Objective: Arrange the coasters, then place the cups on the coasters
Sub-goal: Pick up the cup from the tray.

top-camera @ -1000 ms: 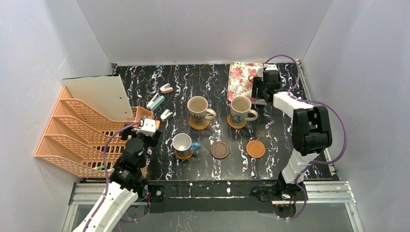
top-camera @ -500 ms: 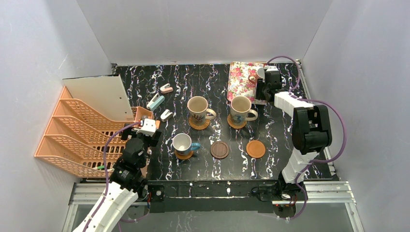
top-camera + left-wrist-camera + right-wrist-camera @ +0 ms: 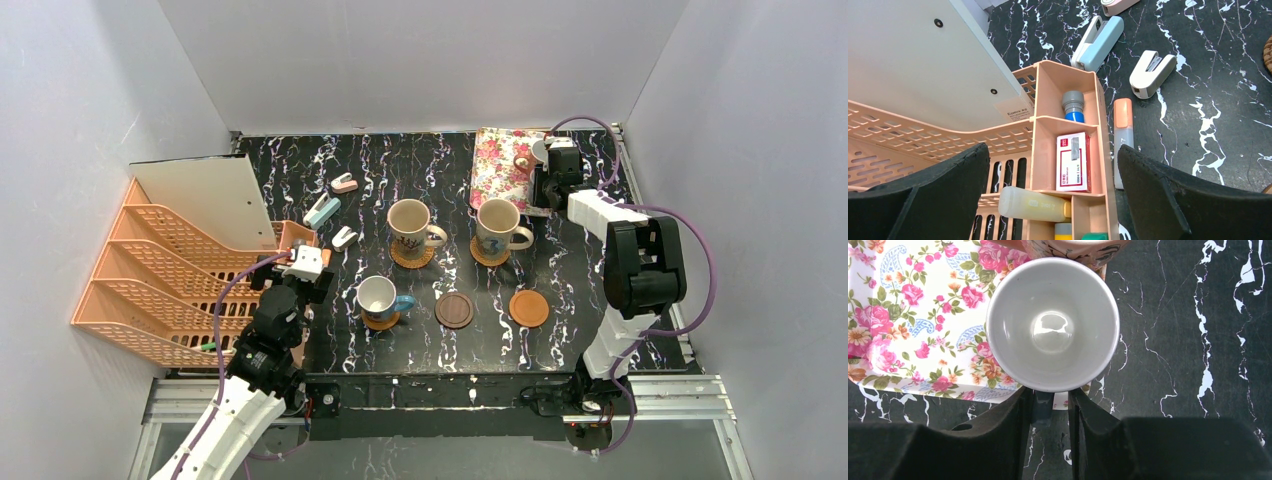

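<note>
right pincer (image 3: 1050, 407) closing on a white-inside cup's dark handle, cup sat at the edge of the floral tray (image 3: 908, 315), patterned cup (image 3: 1075, 250) crowding just behind it, left pincer (image 3: 1050, 150) spread wide over the orange organizer (image 3: 1040, 95), staple box (image 3: 1073, 160) and yellowish tube (image 3: 1030, 204) in its slots

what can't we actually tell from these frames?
Right wrist: whether the right tool clamps the handle of the white cup; the rim hides most of it.
Right wrist: second cup, cut off by the top edge.
Top: both cups on the tray, mostly under the right tool.
</note>
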`<act>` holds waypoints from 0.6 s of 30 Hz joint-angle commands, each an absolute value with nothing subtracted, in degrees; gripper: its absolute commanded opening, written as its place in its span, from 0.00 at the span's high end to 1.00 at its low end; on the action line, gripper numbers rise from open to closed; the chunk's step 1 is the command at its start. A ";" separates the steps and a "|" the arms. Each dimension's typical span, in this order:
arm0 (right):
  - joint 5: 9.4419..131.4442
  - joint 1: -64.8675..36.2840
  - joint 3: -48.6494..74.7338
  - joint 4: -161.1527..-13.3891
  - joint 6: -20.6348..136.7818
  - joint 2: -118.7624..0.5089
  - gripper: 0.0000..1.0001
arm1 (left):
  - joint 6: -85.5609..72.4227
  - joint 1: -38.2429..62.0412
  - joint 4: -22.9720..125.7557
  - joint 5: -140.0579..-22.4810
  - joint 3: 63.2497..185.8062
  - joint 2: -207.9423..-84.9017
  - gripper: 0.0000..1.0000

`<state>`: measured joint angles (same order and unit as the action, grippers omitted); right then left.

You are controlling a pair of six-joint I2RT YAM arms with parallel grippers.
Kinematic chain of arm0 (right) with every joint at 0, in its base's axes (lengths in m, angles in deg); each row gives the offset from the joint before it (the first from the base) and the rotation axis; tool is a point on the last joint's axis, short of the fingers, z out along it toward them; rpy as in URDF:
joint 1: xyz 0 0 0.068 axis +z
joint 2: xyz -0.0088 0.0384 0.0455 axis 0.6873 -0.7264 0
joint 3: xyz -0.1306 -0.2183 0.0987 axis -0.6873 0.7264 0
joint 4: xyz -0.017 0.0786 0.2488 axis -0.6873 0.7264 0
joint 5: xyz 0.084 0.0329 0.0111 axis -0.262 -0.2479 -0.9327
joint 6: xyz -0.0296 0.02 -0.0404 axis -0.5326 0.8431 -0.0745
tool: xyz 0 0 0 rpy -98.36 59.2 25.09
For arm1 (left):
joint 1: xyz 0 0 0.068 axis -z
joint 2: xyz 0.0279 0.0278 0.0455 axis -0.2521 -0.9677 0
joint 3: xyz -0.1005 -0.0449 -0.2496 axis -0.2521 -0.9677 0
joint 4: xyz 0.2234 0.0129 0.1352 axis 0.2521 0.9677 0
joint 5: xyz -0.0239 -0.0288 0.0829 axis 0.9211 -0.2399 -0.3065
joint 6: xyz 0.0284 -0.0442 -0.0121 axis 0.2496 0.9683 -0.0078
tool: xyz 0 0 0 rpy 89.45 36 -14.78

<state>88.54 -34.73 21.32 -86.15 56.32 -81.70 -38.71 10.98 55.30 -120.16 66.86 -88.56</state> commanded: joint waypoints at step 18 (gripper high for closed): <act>89.00 -35.10 21.86 -91.55 52.68 -80.69 0.99 | -38.50 10.71 55.30 -120.28 66.51 -88.18 0.02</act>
<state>88.59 -34.77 21.72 -88.23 53.59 -82.40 -38.71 10.98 55.30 -120.16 66.86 -88.56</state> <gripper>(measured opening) 0.225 0.981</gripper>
